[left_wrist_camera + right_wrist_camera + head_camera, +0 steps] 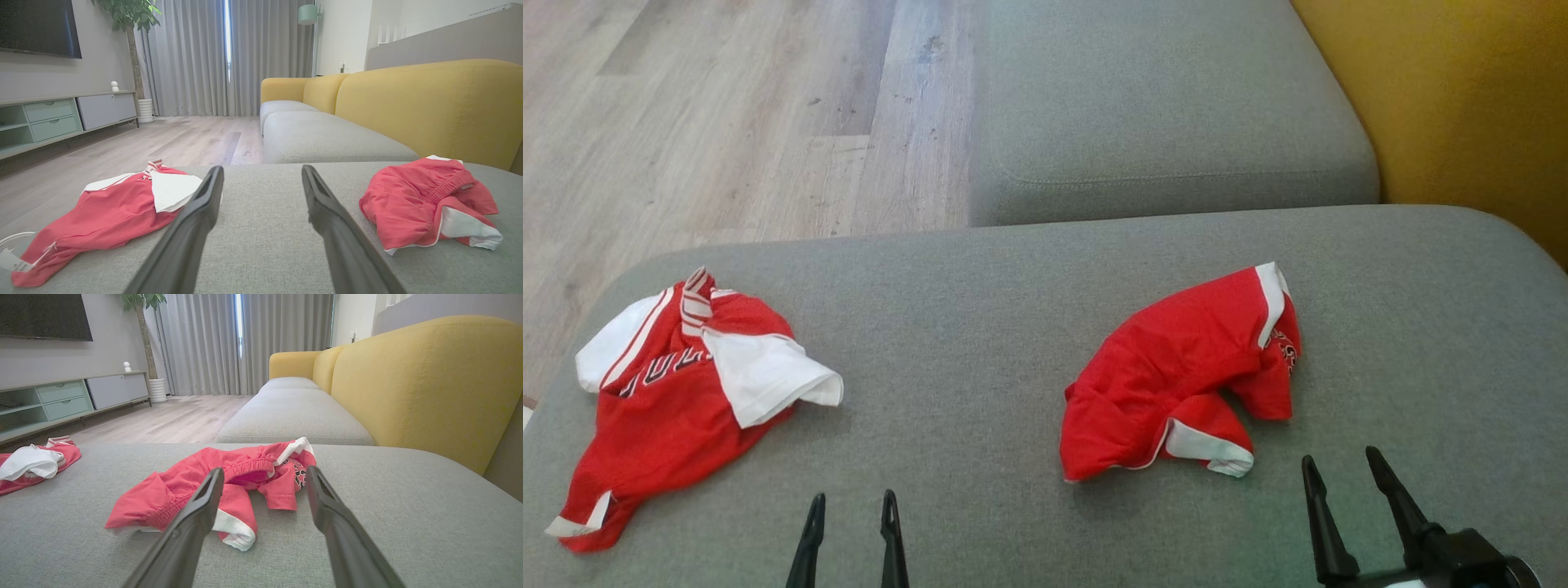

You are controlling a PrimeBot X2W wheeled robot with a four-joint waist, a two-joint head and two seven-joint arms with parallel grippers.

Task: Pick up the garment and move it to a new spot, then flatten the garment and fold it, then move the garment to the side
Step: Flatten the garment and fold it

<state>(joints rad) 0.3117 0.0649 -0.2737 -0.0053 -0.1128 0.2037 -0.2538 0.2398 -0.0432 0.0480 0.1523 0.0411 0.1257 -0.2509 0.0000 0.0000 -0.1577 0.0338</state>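
shorts [1176, 376] crumpled nr right gripper [1340, 457]; it & left gripper [854, 496] open.

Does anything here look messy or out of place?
Yes: two red-and-white garments lie crumpled, not folded, on the grey cushion: a jersey near its left edge and shorts toward the right. Nothing looks torn or spilled.

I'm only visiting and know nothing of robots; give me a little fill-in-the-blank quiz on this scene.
The left pincer and right pincer both stand ____, holding nothing.
The jersey and the shorts on the grey cushion are both mainly ____.
The jersey lies nearer the ____ pincer.
The sofa back is ____.
Missing words: open; red; left; yellow.
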